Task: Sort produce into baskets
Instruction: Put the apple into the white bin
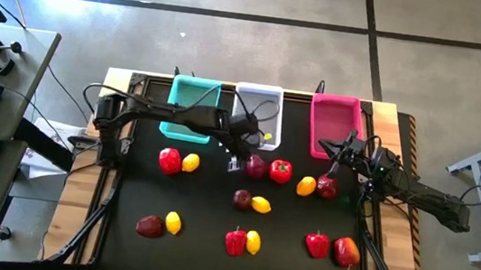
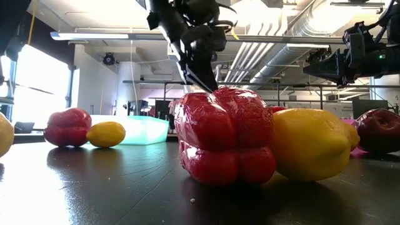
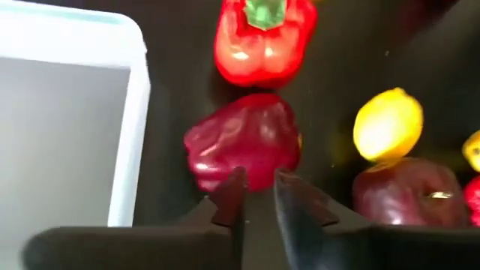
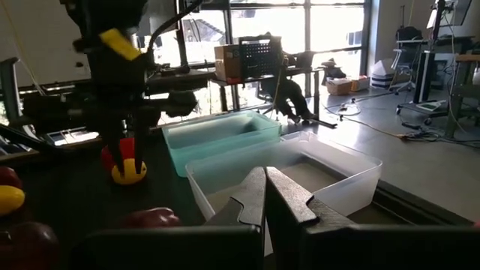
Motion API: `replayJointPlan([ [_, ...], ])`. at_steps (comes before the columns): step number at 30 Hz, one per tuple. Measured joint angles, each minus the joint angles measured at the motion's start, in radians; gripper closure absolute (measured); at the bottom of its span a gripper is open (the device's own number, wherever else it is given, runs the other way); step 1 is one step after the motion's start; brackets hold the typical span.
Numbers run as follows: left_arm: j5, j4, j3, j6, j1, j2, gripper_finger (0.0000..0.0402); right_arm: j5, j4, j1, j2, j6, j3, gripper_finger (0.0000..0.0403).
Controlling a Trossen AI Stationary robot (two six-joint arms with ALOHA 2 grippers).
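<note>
Red peppers, maroon fruits and lemons lie scattered on the black table. The teal basket point(image 1: 192, 109), white basket point(image 1: 257, 110) and pink basket point(image 1: 332, 125) stand in a row at the far edge. My left gripper point(image 1: 240, 153) hangs in front of the white basket. It points down at a maroon fruit point(image 3: 244, 146), just above it, with a narrow gap between its fingers point(image 3: 259, 181) and nothing in them. A red pepper point(image 3: 262, 37) lies beside that fruit. My right gripper point(image 4: 264, 184) is shut and empty by the pink basket's near edge point(image 1: 340, 152).
A lemon point(image 1: 305, 186) and a maroon fruit point(image 1: 326, 187) lie near my right gripper. More pairs lie mid-table point(image 1: 251, 202) and along the near edge point(image 1: 244, 241). A pepper point(image 1: 169, 160) and a lemon point(image 1: 190, 161) sit before the teal basket.
</note>
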Motion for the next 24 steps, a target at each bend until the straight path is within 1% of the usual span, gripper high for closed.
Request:
replayJointPlan([
  [4, -0.020, 0.014, 0.000, -0.008, -0.022, 0.016, 0.0277, -0.001, 0.000, 0.000, 0.000, 0.033, 0.000, 0.0402],
  [7, -0.023, 0.009, 0.000, -0.046, -0.032, 0.020, 0.0234, -0.001, 0.000, 0.000, 0.001, 0.056, 0.000, 0.0402],
  [12, -0.023, 0.005, 0.000, -0.124, -0.045, 0.039, 0.0184, -0.002, 0.000, 0.000, 0.002, 0.057, 0.000, 0.0402],
  [15, -0.027, 0.007, 0.000, -0.135, -0.056, 0.053, 0.0169, -0.002, 0.000, 0.000, 0.002, 0.056, 0.000, 0.0402],
  [17, -0.053, 0.013, 0.000, -0.133, -0.069, 0.063, 0.0165, -0.002, 0.000, 0.000, 0.003, 0.055, 0.000, 0.0402],
  [24, -0.070, -0.004, 0.000, -0.127, -0.087, 0.064, 0.0163, -0.002, 0.000, 0.000, 0.004, 0.055, 0.000, 0.0402],
])
